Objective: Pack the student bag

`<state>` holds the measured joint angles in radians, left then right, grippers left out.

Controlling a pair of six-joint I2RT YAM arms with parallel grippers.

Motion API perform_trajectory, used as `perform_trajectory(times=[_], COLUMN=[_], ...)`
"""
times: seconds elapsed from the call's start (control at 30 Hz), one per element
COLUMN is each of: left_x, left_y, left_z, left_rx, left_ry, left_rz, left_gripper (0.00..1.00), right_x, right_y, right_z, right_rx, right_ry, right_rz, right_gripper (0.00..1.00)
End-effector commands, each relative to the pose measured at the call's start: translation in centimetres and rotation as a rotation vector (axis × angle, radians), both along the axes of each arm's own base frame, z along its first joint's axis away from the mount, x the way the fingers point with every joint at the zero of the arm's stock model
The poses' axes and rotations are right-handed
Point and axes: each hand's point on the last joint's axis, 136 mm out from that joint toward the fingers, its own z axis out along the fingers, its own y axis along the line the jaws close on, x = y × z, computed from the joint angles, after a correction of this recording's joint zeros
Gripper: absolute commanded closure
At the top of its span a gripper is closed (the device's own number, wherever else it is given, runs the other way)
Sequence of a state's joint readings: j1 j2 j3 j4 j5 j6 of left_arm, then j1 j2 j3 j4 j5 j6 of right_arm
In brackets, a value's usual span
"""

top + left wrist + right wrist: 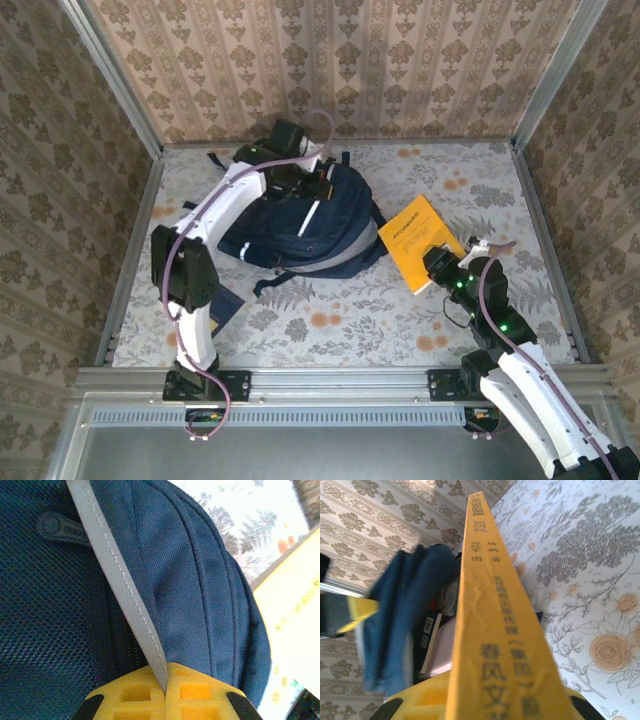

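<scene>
Nearest, on the robot's right side, the right tool [495, 700] is pinching a yellow book [418, 238] by its near edge. From the wrist view the spine runs straight out between the two fingers, which are closed on its covers. From overhead the book sits over the flowered bench [380, 325], just beside the bag's right flank and not inside it. I cannot tell whether its far edge rests on the bench.

Over on the left, close against the left arm's lower link, a flat dark blue book [228, 308] lies on the bench, partly hidden by the arm and also outside the bag.

Farther back, near the middle of the bench, the student bag [300, 235] lies flat with its straps trailing. At its far end the left tool [165, 690] is pressed together on a grey strip [120, 580] of the bag, and the strip vanishes into the seam between the fingers. The right wrist view shows blue fabric raised with a gap beside it, so the mouth looks to be held open. Something pale with a printed label sits in that gap, but I cannot tell what it is.

Packing seems to me somewhere in its early-to-middle stretch. The bag is gripped and apparently opened and one book is in hand, yet two books are not yet inside. What remains, as I judge it, is to feed the yellow book into the mouth, then the blue one, then close the bag.
</scene>
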<state>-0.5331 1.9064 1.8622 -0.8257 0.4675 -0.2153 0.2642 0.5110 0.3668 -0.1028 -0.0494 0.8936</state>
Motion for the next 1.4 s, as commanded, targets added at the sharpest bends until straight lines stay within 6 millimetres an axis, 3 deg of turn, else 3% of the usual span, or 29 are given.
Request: perform_trajectory(times=[0.0,0.13,0.3,0.43,0.47,0.6,0.8,0.9,1.23,1.37], left_x=[-3.0,-3.5,-3.8,-4.0,-3.1,-3.2,-2.8,-2.7,-2.6,-2.7], left_y=[0.8,2.7,3.6,3.0,4.0,3.7,3.7,3.7,3.7,3.5], left_z=[9.4,13.7,16.1,16.5,16.5,16.6,16.8,16.6,16.7,17.2], left_rx=[-0.109,-0.159,-0.216,-0.264,-0.263,-0.293,-0.323,-0.331,-0.396,-0.432], left_ry=[-0.141,-0.210,-0.254,-0.245,-0.249,-0.238,-0.234,-0.225,-0.196,-0.188], left_rz=[-0.087,-0.055,-0.037,-0.054,-0.024,-0.038,-0.034,-0.037,-0.039,-0.046], left_gripper=[1.00,1.00,1.00,1.00,1.00,1.00,1.00,1.00,1.00,1.00], right_x=[0.5,0.6,0.2,0.0,0.0,0.3,1.8,2.4,3.5,4.2], right_y=[0.2,4.3,5.3,6.2,6.4,7.0,7.6,8.0,11.3,13.3], right_z=[3.5,5.5,5.4,6.2,6.4,7.1,5.3,5.9,7.1,6.2], right_rx=[-0.054,0.002,0.071,0.163,0.182,0.285,0.549,0.646,0.600,0.505], right_ry=[-0.108,-0.186,-0.174,-0.178,-0.177,-0.146,0.017,0.016,-0.018,-0.008], right_rz=[0.030,0.260,0.311,0.346,0.355,0.369,0.308,0.306,0.356,0.368], right_gripper=[1.00,0.98,1.00,1.00,1.00,1.00,1.00,1.00,1.00,1.00])
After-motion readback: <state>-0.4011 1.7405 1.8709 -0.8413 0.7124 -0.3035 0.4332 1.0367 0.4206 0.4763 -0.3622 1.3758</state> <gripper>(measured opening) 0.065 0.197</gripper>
